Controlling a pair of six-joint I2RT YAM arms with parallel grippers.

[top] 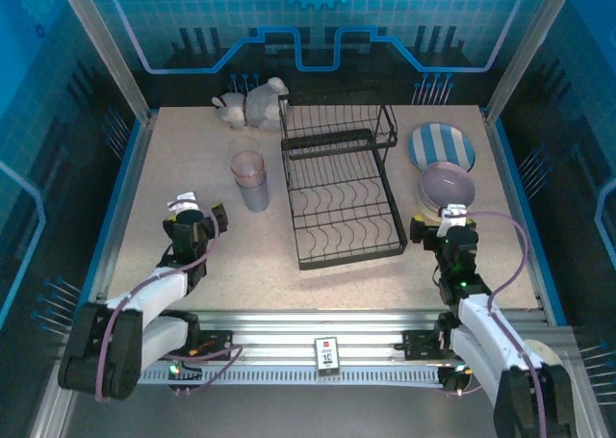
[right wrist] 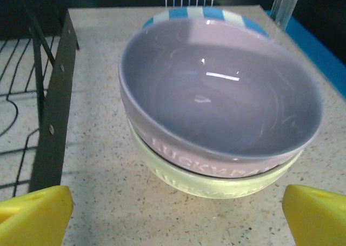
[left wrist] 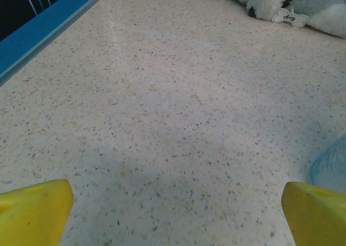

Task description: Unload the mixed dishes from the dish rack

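The black wire dish rack (top: 342,183) stands mid-table with nothing in its slots. To its right a blue-and-white striped plate (top: 441,147) lies flat. In front of the plate a lavender bowl (top: 447,185) is nested in a pale green bowl (right wrist: 211,182). A pink tumbler (top: 247,165) sits stacked in a blue-grey tumbler (top: 255,197) left of the rack. My right gripper (top: 445,224) hangs open just short of the bowls (right wrist: 216,89), holding nothing. Left of the tumblers, my left gripper (top: 200,213) is open over bare table.
A white dog figurine (top: 250,104) lies at the back left, also at the top of the left wrist view (left wrist: 292,2). The blue-grey tumbler's edge (left wrist: 331,169) shows by my left gripper's right finger. The rack's frame (right wrist: 51,105) runs left of the bowls. Blue walls border the table.
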